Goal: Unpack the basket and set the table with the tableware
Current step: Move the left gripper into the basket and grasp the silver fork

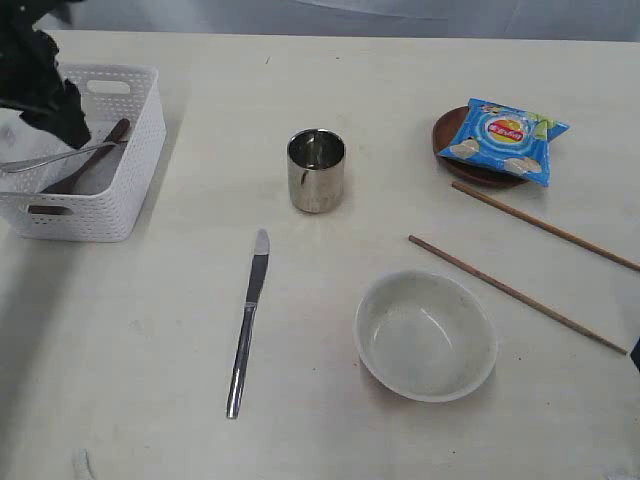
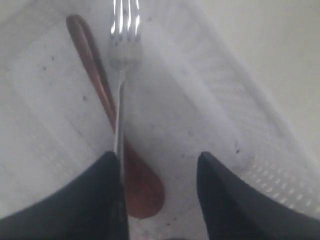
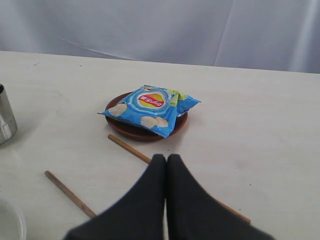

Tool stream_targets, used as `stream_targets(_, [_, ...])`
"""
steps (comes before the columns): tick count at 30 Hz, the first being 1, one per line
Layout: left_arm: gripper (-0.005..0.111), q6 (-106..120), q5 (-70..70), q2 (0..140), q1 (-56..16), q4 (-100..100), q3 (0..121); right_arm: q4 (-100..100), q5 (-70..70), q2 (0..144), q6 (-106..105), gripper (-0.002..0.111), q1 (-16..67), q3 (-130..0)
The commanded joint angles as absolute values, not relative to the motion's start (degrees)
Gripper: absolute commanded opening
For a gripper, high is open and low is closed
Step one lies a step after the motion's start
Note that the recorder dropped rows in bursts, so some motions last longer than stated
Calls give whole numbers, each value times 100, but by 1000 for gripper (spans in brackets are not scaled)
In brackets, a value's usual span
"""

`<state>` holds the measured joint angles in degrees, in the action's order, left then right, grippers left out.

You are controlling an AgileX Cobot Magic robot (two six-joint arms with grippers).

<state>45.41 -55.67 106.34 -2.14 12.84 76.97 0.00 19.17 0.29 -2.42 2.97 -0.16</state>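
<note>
The white basket (image 1: 150,120) stands at the table's far left. My left gripper (image 2: 160,159) hangs open inside it. A silver fork (image 2: 122,45) lies on a reddish-brown wooden spoon (image 2: 142,187), and the fork's handle runs along the inner face of one finger. Out on the table (image 1: 150,330) are a steel cup (image 1: 316,170), a knife (image 1: 248,320), an off-white bowl (image 1: 425,335) and two chopsticks (image 1: 515,293). My right gripper (image 3: 166,159) is shut and holds nothing, high above the table.
A blue chip bag (image 1: 505,138) lies on the dark brown plate (image 1: 480,172) at the back right. The left arm (image 1: 45,85) hides part of the basket in the exterior view. A pale curtain backs the table's far edge.
</note>
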Motion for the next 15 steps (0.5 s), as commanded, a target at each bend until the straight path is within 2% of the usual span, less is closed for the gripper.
stream_targets(1, [47,4845,-5124,10609,-215,952,7400,-45,1917,0,-213,0,308,0])
stream_targets(15, [47,5175,-4976,10916,-252,964,7370,-45,1917,0,-213,0,308,0])
